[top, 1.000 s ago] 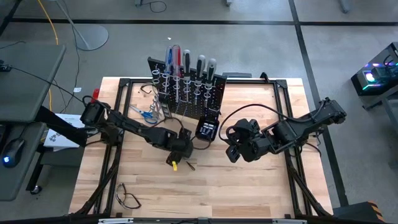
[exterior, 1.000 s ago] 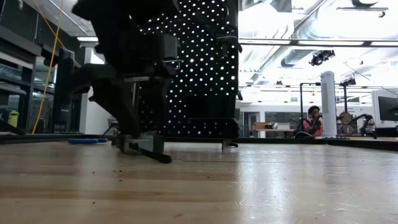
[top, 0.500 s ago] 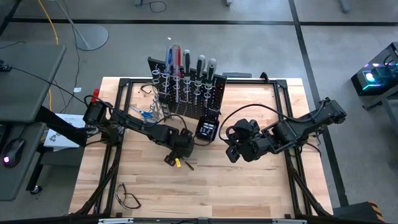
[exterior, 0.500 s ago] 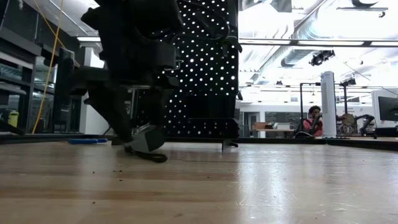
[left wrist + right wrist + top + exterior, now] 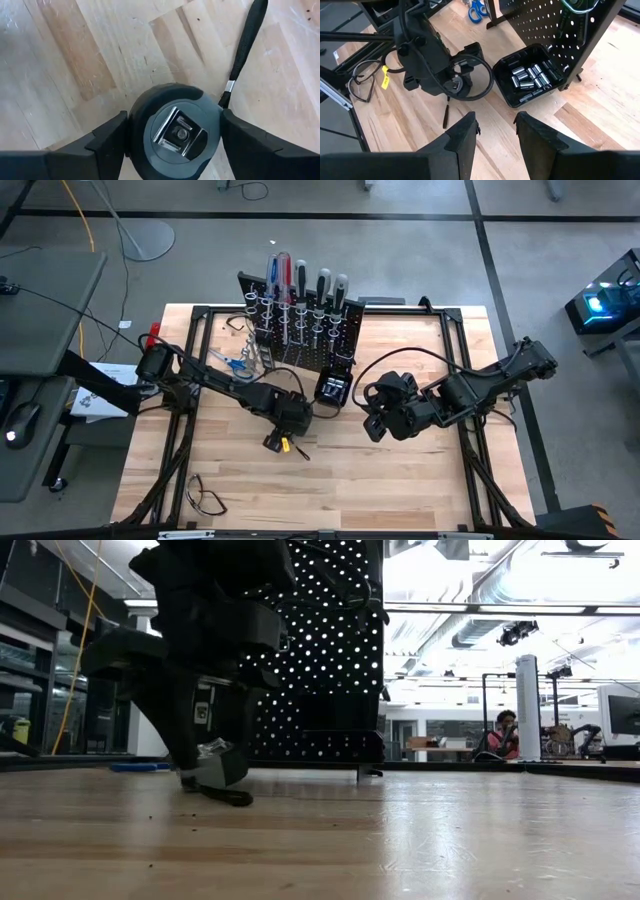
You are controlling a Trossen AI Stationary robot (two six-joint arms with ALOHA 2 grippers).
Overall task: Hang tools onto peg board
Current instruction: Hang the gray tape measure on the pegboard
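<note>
Wide wooden worktop point(image 5: 400, 480), and the black peg board point(image 5: 300, 330) stands upright at twelve o'clock, screwdrivers point(image 5: 285, 275) slotted along its top. Right end effector point(image 5: 372, 424) hangs at centre, fingers parted on nothing. Left end effector point(image 5: 172, 131) is down on the wood at seven o'clock of the board, fingers spread either side of a dark round tape measure.

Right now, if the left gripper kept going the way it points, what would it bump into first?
The left gripper points down at a round dark tape measure sitting between its fingers, so it would likely meet that first, then the table.
</note>
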